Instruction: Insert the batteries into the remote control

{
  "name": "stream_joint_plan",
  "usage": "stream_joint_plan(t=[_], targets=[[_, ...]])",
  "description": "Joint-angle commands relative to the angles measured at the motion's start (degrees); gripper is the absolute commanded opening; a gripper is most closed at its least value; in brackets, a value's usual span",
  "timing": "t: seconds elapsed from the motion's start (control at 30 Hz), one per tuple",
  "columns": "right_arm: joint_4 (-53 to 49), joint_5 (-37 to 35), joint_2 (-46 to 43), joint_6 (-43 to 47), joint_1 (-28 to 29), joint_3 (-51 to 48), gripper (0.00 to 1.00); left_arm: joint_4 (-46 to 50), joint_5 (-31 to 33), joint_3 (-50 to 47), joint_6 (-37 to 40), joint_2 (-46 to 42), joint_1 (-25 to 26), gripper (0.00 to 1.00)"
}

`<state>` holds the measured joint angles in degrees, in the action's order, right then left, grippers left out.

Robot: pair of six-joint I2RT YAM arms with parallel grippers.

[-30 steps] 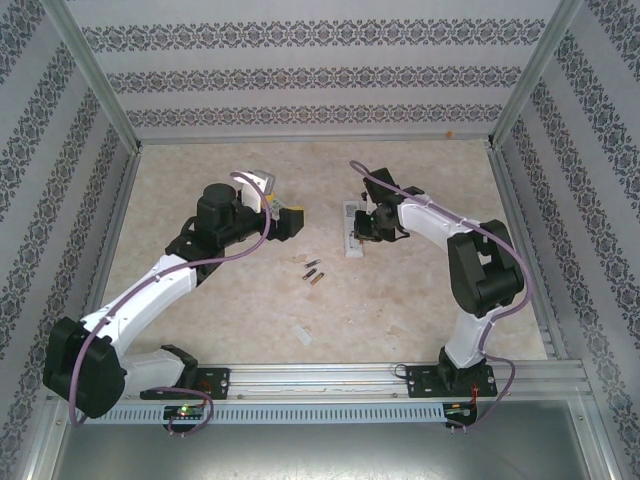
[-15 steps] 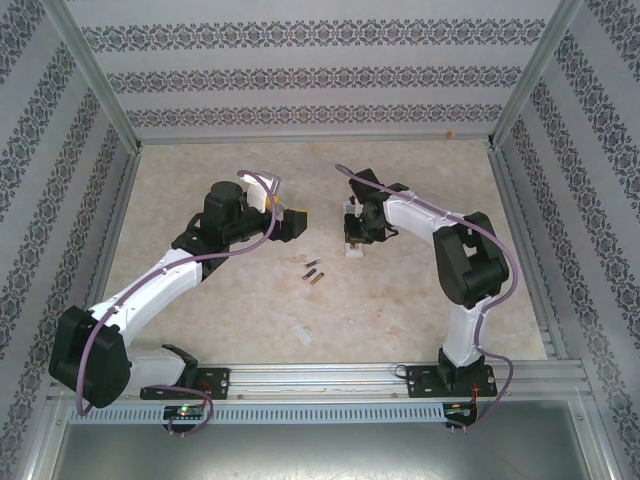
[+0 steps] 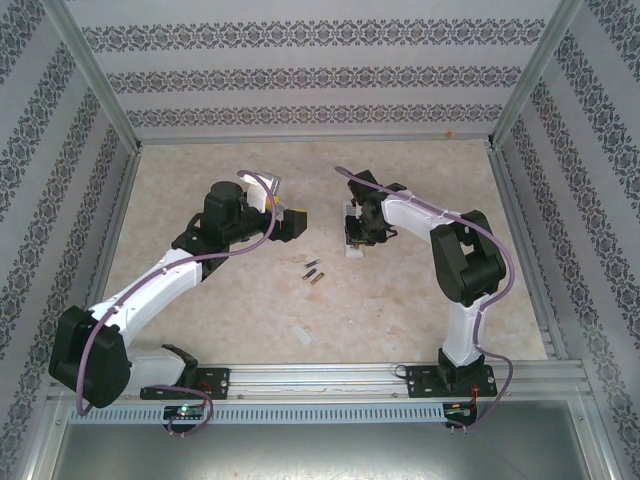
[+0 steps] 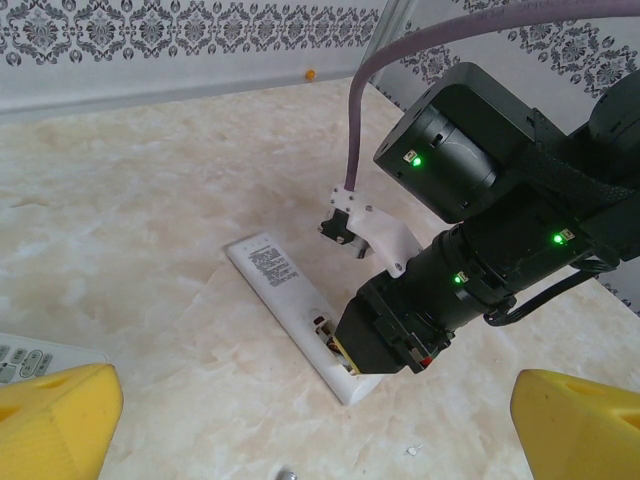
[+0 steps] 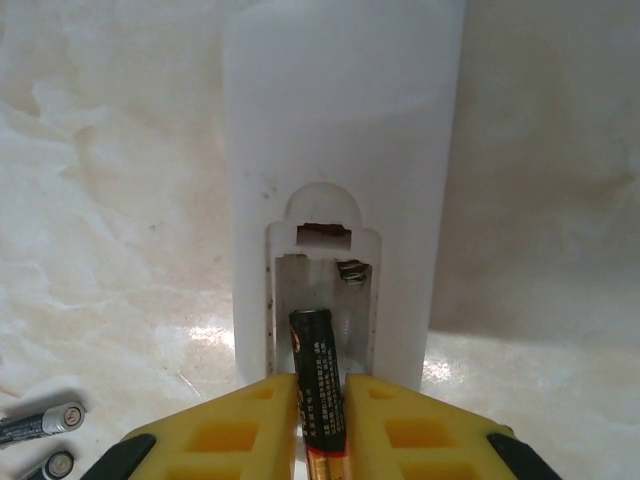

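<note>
Right wrist shows my right gripper [image 5: 318, 420] pinching one battery [image 5: 315, 370], its tip inside the remote [image 5: 340, 150]'s open bay [image 5: 322, 290], not yet seated. Spare batteries [image 5: 40, 425] lie at 8 o'clock of the remote. My left gripper [image 4: 318, 420] is spread wide. Most of the loading is left, I judge.

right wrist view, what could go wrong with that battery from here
1. The right gripper pinches the battery by its rear end, with only the tip over the open compartment of the remote. If the grip loosens, it might drop in crooked.
2. The remote lies unheld on the table, so pushing the battery against the spring could slide the remote away.
</note>
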<state>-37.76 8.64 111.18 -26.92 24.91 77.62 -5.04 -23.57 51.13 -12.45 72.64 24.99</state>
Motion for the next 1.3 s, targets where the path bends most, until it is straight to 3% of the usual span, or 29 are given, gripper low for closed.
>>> stream_joint_plan(t=[0.0, 0.6, 0.83, 1.03, 1.27], targets=[[-2.06, -2.5, 0.03, -1.88, 0.38, -0.41, 0.19, -0.19, -0.91, 1.46, -0.56, -0.13, -0.7, 1.0], [-7.2, -10.97, 0.59, -4.95, 3.13, 1.85, 0.14, -0.14, -0.63, 1.36, -0.38, -0.24, -0.73, 1.0], [-6.69, -8.73, 0.66, -5.27, 3.31, 2.52, 0.27, -0.5, -0.93, 1.31, -0.39, -0.09, -0.75, 1.0], [-7.29, -8.23, -2.81, -4.58, 3.22, 3.59, 0.28, -0.15, -0.57, 0.74, -0.2, -0.47, -0.74, 1.0], [-6.58, -7.82, -5.01, -4.29, 3.21, 1.14, 0.23, -0.69, -0.63, 0.57, -0.61, -0.33, -0.74, 1.0]])
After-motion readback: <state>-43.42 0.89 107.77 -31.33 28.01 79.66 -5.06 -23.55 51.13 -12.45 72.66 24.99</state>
